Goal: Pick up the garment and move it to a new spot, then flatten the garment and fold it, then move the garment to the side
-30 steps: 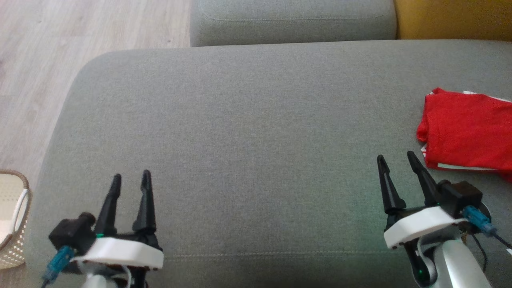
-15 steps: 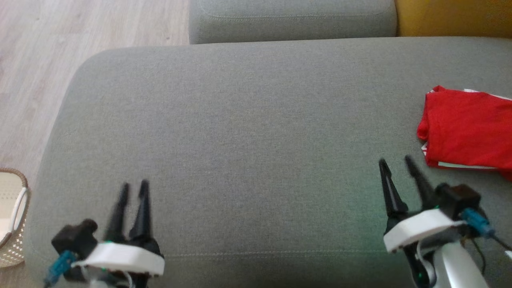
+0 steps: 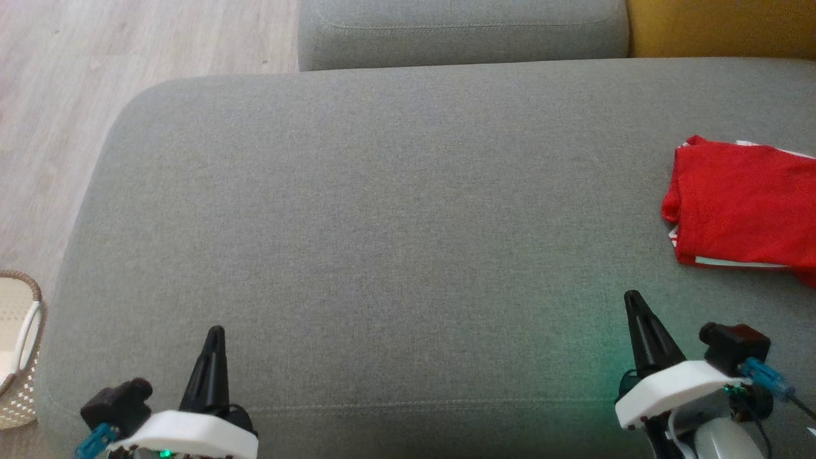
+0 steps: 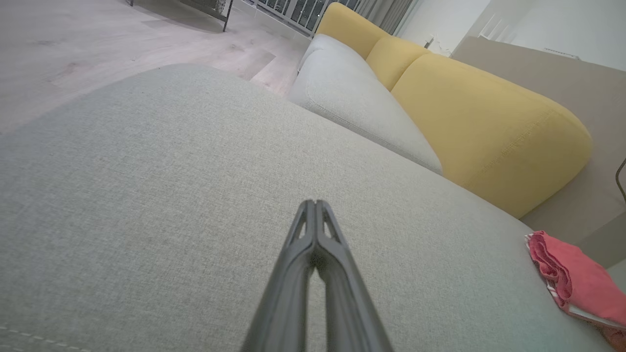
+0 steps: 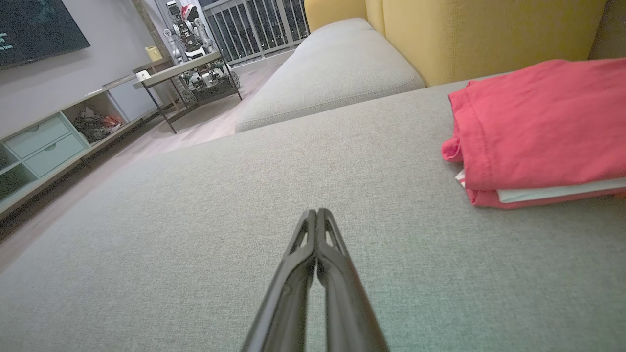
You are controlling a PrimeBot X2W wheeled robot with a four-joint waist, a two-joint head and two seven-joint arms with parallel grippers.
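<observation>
We found the red garment (image 3: 743, 204) folded into a flat, squarish stack, lying at the right side of the grey cushion (image 3: 382, 223). Its left fold bulged softly, and a white layer showed along its near edge.

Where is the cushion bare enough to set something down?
The seat cushion lies bare from its rounded left edge to the red garment, and from the far cushion down to the left pincer and right pincer. Crowded: the right end.
</observation>
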